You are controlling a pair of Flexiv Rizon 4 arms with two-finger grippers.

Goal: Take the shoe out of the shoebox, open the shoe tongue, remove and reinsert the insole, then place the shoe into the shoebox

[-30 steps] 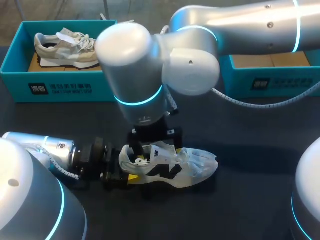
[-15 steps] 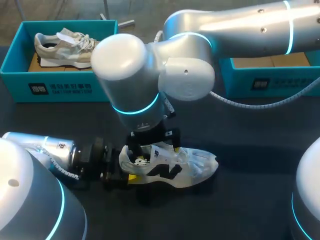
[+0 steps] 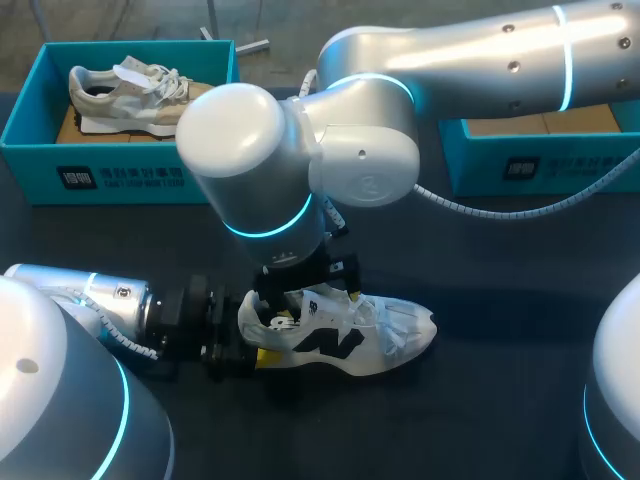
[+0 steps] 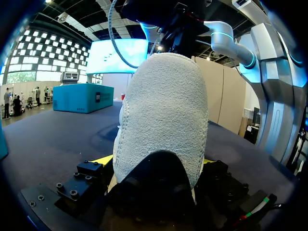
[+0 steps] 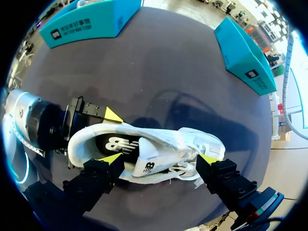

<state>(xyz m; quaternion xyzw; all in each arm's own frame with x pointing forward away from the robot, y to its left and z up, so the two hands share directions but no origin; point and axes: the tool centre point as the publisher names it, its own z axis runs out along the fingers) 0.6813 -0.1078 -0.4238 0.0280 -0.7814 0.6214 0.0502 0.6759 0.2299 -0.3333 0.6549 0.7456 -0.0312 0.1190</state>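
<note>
White shoe [image 3: 340, 335] has stayed put near the middle of the desk [image 3: 520, 290], toe toward 3 o'clock, heel at 9 o'clock pinched in the left jaws. Right arm [image 3: 300, 170] has swung its bulk slightly toward 9 o'clock above the collar, probably lining up for the tongue. The right jaws hang wide apart, gripping nothing.

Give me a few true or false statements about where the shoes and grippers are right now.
The white shoe lies on the table, not in a box. True.
The left gripper holds that shoe's toe. False: it grips the heel.
A beige shoe lies in the left box. True.
The right gripper is shut on the tongue. False: it is open above the white shoe.
</note>
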